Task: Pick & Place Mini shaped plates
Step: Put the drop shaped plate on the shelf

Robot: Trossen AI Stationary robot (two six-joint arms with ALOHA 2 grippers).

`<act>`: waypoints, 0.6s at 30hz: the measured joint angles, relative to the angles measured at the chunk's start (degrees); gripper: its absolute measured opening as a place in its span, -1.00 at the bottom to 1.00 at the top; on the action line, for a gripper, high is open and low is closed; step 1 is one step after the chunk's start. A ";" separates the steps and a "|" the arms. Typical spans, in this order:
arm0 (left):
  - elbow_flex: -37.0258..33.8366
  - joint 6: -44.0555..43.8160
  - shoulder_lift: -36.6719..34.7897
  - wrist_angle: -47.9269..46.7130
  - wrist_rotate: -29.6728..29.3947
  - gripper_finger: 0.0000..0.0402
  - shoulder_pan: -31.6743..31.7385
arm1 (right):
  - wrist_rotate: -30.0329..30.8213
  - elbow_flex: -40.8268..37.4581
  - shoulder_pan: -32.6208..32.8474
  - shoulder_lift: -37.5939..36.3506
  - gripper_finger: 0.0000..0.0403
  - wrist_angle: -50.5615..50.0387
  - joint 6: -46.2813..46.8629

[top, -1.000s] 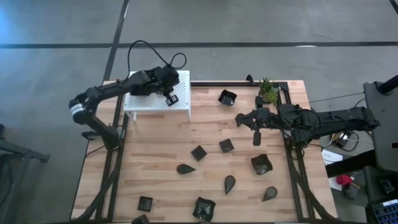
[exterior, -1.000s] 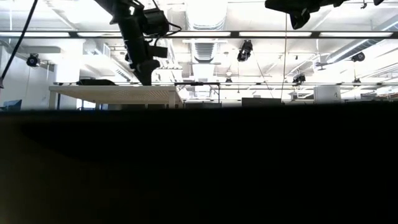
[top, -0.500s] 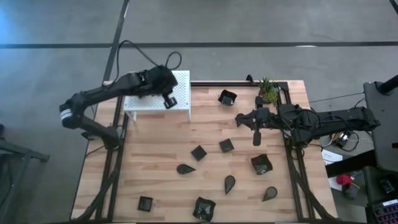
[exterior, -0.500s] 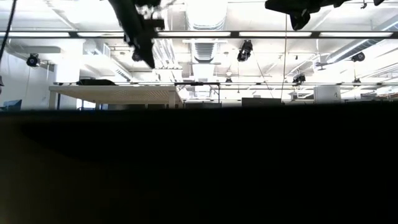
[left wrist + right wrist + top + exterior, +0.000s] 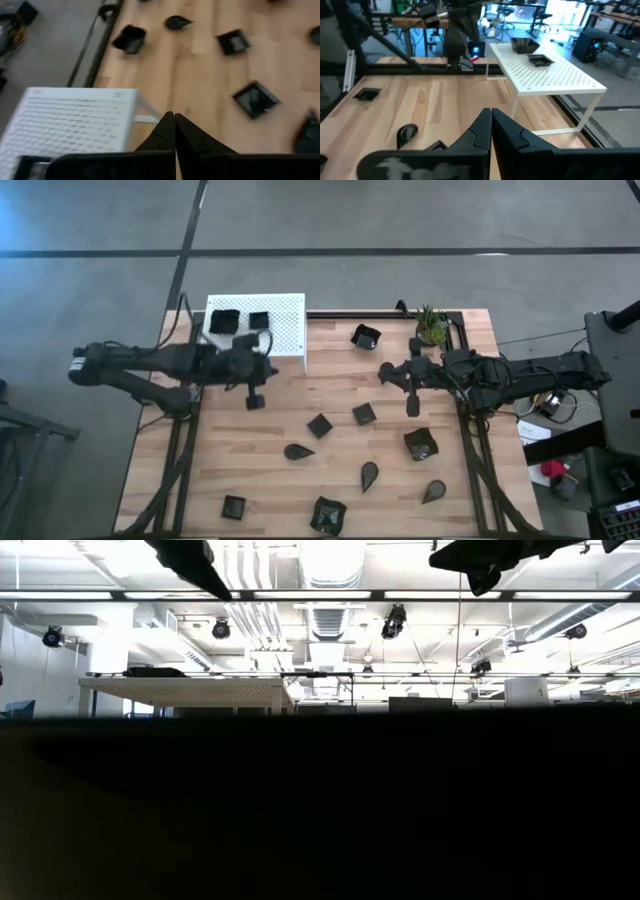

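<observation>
Two plates [image 5: 223,320] on white platform [image 5: 285,330] behind my left claw [image 5: 254,400], pinched empty; nine left on surface [image 5: 330,380]; right claw [image 5: 412,404] pinched empty.

Wooden table [image 5: 260,460] carries a white platform [image 5: 285,330], a potted plant [image 5: 432,325] and scattered black plates [image 5: 319,425].

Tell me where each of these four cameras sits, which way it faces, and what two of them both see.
High view: overhead, straight down on the table, both arms, left gripper, right gripper.
Low view: table height, level into the room; arm parts at top.
Left wrist view: over shut fingers, toward plates.
Right wrist view: past shut fingers, toward the white platform.
Shared: high and right wrist views both show two plates on the platform.
</observation>
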 joint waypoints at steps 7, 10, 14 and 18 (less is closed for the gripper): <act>-9.07 -1.97 -3.42 6.95 0.03 -1.00 -7.35 | -1.21 -0.04 3.50 4.44 -0.96 0.17 -0.14; -12.06 -2.89 -3.91 9.35 0.54 -1.00 -10.01 | -1.20 -0.04 5.61 7.03 -0.96 0.21 1.65; -15.17 -3.55 -3.80 11.29 0.94 -1.00 -13.34 | -1.19 -0.04 8.12 10.58 -0.96 0.22 3.77; -16.97 -5.51 -3.37 12.34 0.96 -1.00 -15.76 | 2.47 -0.07 9.68 13.47 -0.96 -0.09 7.44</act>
